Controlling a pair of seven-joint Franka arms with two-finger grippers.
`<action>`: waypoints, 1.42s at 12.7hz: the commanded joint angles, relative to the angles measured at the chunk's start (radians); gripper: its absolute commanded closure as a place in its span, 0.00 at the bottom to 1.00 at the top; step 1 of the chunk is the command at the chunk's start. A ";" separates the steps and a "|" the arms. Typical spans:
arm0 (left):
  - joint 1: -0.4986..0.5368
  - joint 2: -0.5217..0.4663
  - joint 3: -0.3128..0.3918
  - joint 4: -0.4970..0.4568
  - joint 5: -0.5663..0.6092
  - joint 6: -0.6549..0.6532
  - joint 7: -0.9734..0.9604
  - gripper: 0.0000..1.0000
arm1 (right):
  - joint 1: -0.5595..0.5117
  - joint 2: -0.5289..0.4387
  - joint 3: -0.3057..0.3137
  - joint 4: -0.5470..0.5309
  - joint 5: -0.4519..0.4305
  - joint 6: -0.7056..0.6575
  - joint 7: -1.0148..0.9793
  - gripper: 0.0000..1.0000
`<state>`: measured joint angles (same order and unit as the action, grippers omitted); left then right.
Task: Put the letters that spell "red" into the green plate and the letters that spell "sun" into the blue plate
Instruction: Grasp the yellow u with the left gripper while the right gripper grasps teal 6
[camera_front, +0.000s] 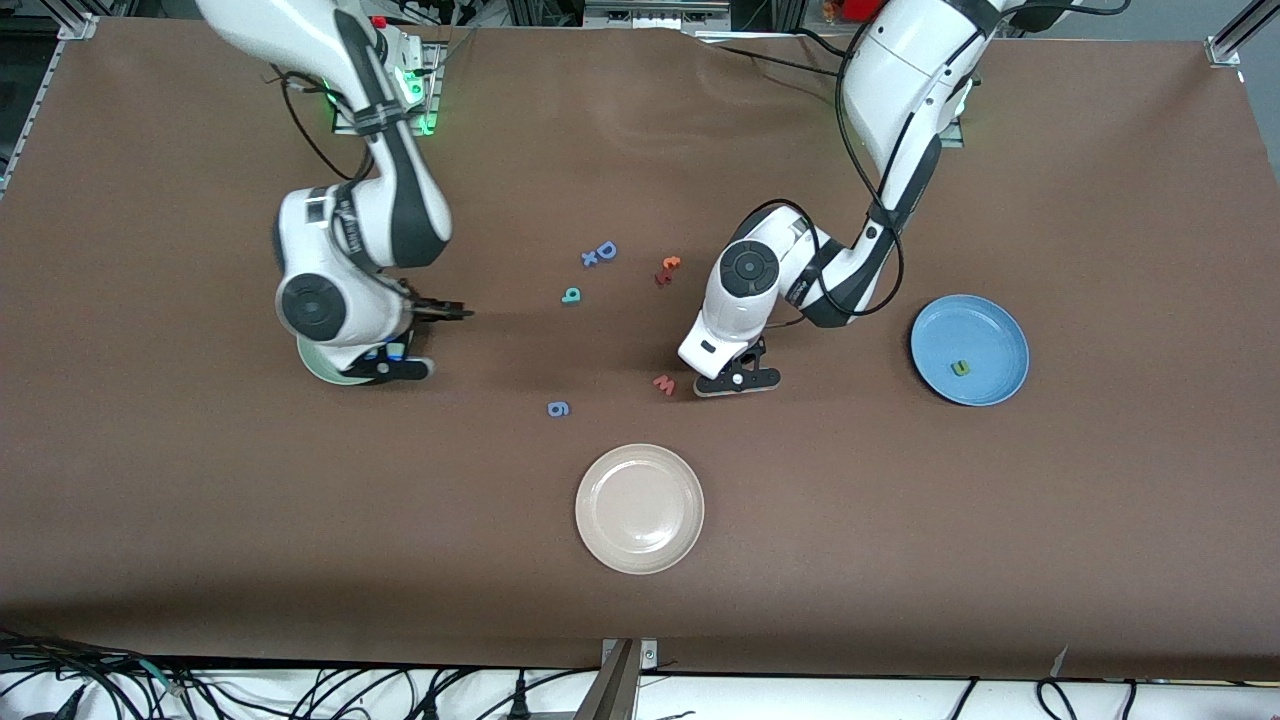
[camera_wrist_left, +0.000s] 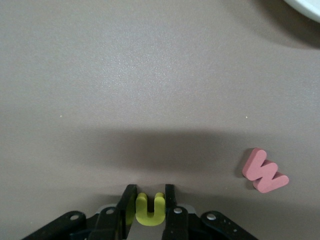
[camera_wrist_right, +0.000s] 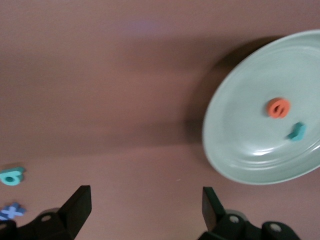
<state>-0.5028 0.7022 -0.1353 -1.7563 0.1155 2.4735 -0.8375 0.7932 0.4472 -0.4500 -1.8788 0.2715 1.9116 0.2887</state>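
**Yellow u gripped, bound for the blue plate**

The left gripper (camera_wrist_left: 150, 205) is down on the table near its middle, fingers pinched on the yellow u (camera_wrist_left: 150, 209), with the pink w (camera_wrist_left: 265, 171) just beside it. The blue plate (camera_front: 1010, 340) — toward the left arm's end — already carries one letter. Next comes a clean lift and a carry over that rim. The right gripper (camera_wrist_right: 145, 207) hangs wide and empty beside the green plate (camera_wrist_right: 235, 145), which holds the orange e (camera_wrist_right: 278, 107) and a teal letter (camera_wrist_right: 297, 131).

plates: three, green plate (camera_wrist_right: 240, 150), blue plate (camera_front: 990, 385), cream plate (camera_front: 640, 555)
arms: two
grippers: two
foam pieces seen on the table and plates: about eleven
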 joint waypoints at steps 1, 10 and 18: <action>-0.010 0.022 0.011 0.015 0.032 0.001 -0.008 0.84 | 0.078 -0.013 0.000 -0.010 0.015 0.053 0.209 0.02; 0.159 -0.121 0.062 -0.064 0.020 -0.059 0.548 0.81 | 0.348 0.065 0.042 -0.128 0.015 0.472 0.904 0.05; 0.447 -0.305 0.066 -0.279 0.018 -0.073 1.116 0.81 | 0.393 0.123 0.042 -0.129 0.017 0.563 1.230 0.28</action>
<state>-0.1083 0.4676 -0.0573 -1.9614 0.1159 2.4146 0.1789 1.1725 0.5692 -0.3981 -2.0013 0.2748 2.4585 1.4946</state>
